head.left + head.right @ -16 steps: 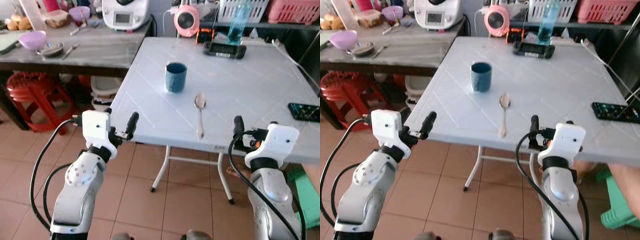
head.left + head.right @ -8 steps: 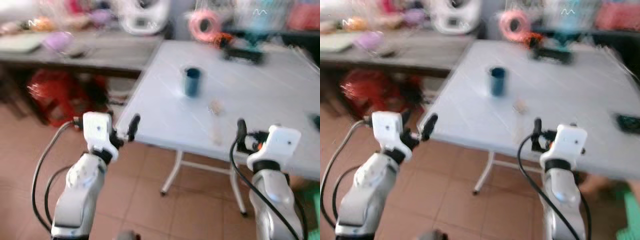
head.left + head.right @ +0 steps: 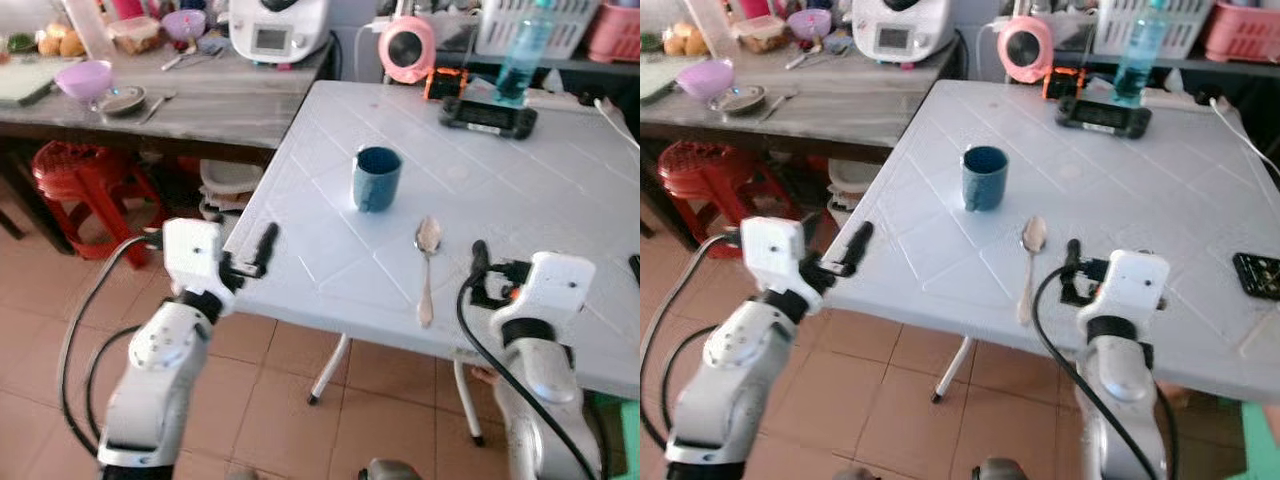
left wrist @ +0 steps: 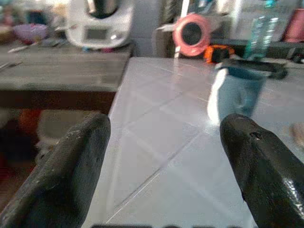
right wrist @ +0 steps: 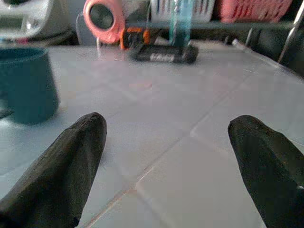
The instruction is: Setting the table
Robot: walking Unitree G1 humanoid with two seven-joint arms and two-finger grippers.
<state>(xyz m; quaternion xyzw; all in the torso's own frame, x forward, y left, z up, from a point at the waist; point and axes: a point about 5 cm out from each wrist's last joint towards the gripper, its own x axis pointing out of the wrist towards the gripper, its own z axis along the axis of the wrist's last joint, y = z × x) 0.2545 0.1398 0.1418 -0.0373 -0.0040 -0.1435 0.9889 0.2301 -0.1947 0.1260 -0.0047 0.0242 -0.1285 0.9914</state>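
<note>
Both empty, fingers apart: left gripper (image 3: 262,247) at tabletop (image 3: 520,180) edge, right gripper (image 3: 480,262) beside spoon (image 3: 426,268). Best approached low, avoiding cup (image 3: 377,178).

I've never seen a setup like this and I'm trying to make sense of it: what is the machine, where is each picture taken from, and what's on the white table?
It is a humanoid robot with two silver arms. The two wide pictures come from cameras in its head, looking down. The left gripper is at the white table's near corner; the right gripper is over its near edge. The other two pictures are from wrist cameras: the black shapes are the fingers, spread open and holding nothing. On the table stand a blue mug, a spoon beside it, a handheld game console and a water bottle at the far end.
</note>
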